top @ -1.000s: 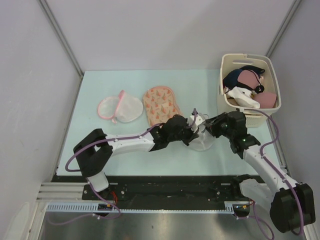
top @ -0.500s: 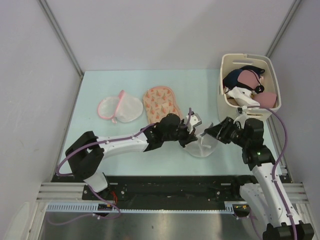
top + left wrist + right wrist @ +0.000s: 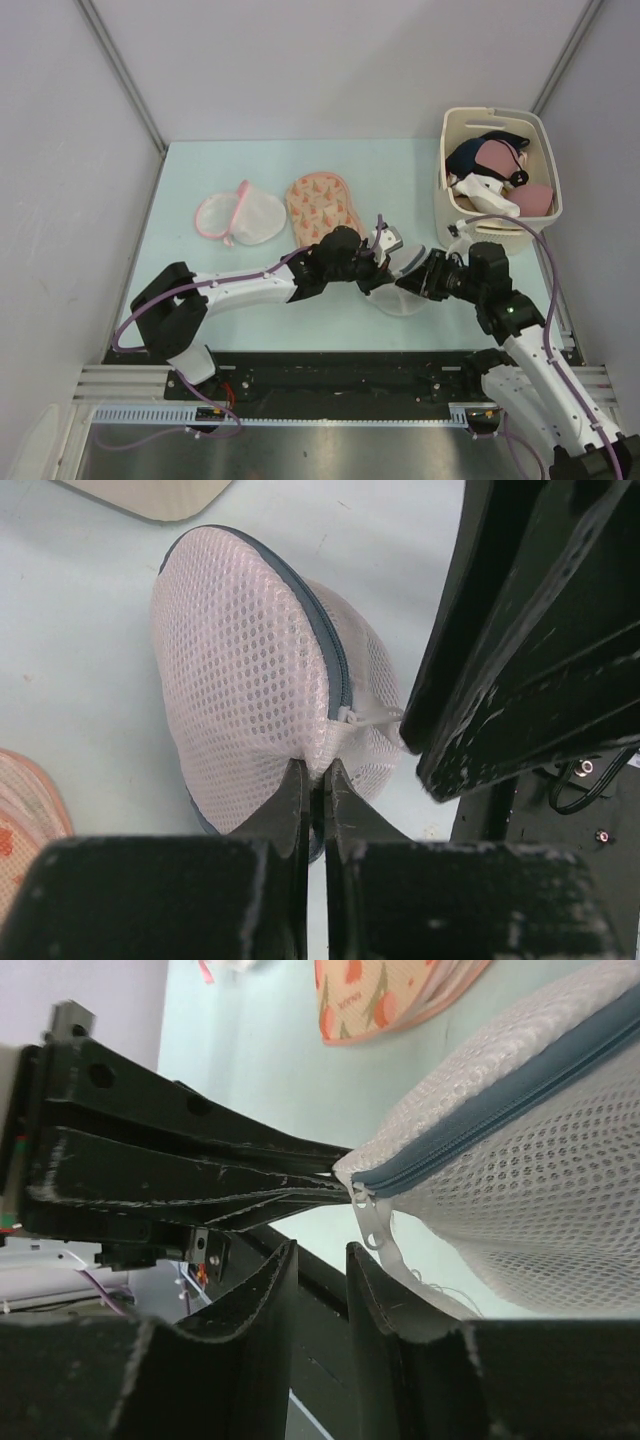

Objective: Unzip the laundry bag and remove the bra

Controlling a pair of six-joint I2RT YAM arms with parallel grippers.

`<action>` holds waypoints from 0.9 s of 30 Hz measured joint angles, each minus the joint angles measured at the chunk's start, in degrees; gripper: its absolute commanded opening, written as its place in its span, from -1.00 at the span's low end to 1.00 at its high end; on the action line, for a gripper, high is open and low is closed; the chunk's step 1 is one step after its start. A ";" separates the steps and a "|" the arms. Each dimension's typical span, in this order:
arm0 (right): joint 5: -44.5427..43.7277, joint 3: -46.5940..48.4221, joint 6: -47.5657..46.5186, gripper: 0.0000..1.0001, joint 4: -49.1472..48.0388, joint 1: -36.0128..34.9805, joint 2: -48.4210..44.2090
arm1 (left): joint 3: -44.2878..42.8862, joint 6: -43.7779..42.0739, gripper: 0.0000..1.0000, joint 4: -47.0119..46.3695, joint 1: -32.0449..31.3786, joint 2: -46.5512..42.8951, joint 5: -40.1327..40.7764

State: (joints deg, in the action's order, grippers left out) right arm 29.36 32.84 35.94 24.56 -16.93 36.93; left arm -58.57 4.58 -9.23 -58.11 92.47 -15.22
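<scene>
Since a second ago the right arm has swung down from the basket side and now points left at the bag; the left arm has barely moved.

On the table (image 3: 190,170), far left, lies a pink-edged mesh pouch (image 3: 240,217), with a patterned pad (image 3: 322,205) just beside it. The left gripper (image 3: 313,770) is clamped on a fold of the bag (image 3: 250,680), which stands at centre-right between the two grippers, zip (image 3: 480,1100) closed. The bra inside cannot be made out. The right gripper (image 3: 312,1252) has its jaws narrowly apart, holding nothing, with the zip pull (image 3: 370,1222) just ahead of them. The basket (image 3: 447,150) of garments stands at far right.
</scene>
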 measured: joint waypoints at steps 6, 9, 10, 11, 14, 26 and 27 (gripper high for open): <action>-5.64 0.09 0.44 -0.57 -0.17 -3.89 2.03 | -0.04 0.00 -0.99 0.09 0.07 0.00 0.07; -12.13 1.81 0.11 -0.60 2.08 -6.69 1.92 | -0.07 0.00 -0.99 0.24 0.07 0.00 0.07; -14.56 2.91 -0.04 -0.59 3.26 -8.13 1.97 | -0.07 0.00 -0.99 0.28 0.07 0.00 0.07; -16.90 3.93 -0.20 -0.59 4.24 -9.31 1.95 | -0.07 0.00 -0.99 0.33 0.07 0.00 0.07; -25.14 7.34 -0.96 -0.59 7.19 -13.84 1.90 | -0.07 0.00 -0.99 0.39 0.07 0.00 0.07; -43.43 12.44 -3.28 -0.18 13.53 -28.15 6.86 | -0.26 -0.04 -0.99 0.85 0.11 0.00 0.11; -44.00 12.59 -3.63 -0.18 13.57 -28.63 7.67 | -0.26 -0.02 -0.99 0.85 0.11 0.00 0.11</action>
State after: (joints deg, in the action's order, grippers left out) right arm -14.63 45.43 32.32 38.13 -45.56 44.60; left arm -58.83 4.56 -8.38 -58.00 92.47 -15.11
